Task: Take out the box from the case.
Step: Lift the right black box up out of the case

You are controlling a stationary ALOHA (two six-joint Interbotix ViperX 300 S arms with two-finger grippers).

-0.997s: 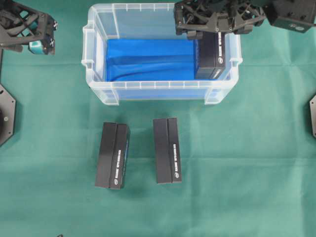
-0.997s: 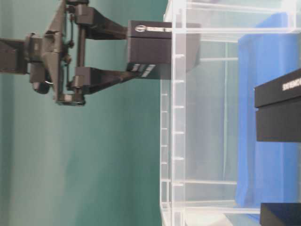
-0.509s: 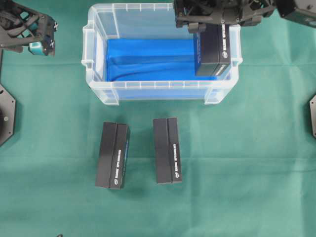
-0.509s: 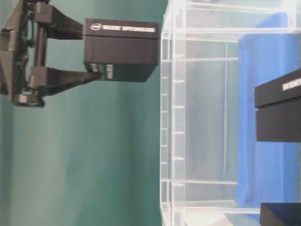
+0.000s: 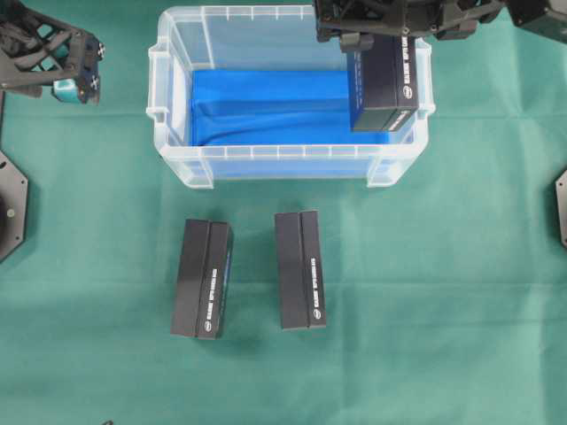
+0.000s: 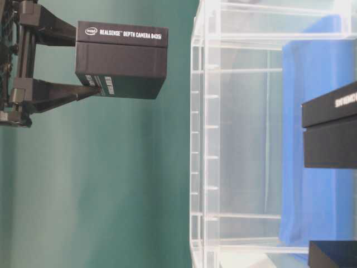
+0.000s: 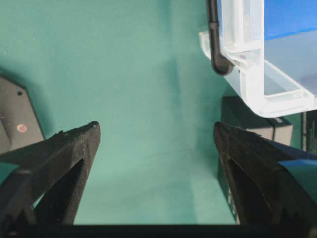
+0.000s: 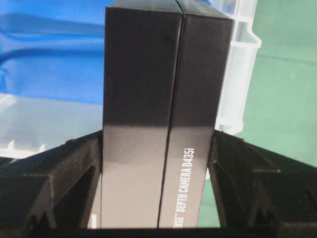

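The right claw (image 8: 158, 198) pinches the box (image 5: 387, 87) on two opposite sides. The table-level view is turned on its side, and there the box (image 6: 121, 60) hangs in open air, clear of the rim of the case (image 6: 202, 139). From above, the box sits over the far right corner of the case (image 5: 177, 115), with open room to its left.

The left claw (image 7: 154, 144) is spread wide with nothing between its fingers. It hangs over the bare green bench (image 5: 443, 292), well apart from the case and just off its left corner.

The case is a big see-through plastic tub with a thick rim and little handles on its sides. A smooth blue lining (image 5: 266, 106) lies in its bottom, a bit wrinkled at the left end. The box is black card, long and flat, with sharp corners, a thin seam down its length and small white letters. Two more black boxes lie flat on the bench in front of the case, the left one (image 5: 203, 279) and the right one (image 5: 299, 282), side by side with a gap between them. The bench cover is soft green cloth.

The right claw is cut off at the top of the overhead view, so most of its arm does not show. The tiny label on the end of the held box is too small to read.
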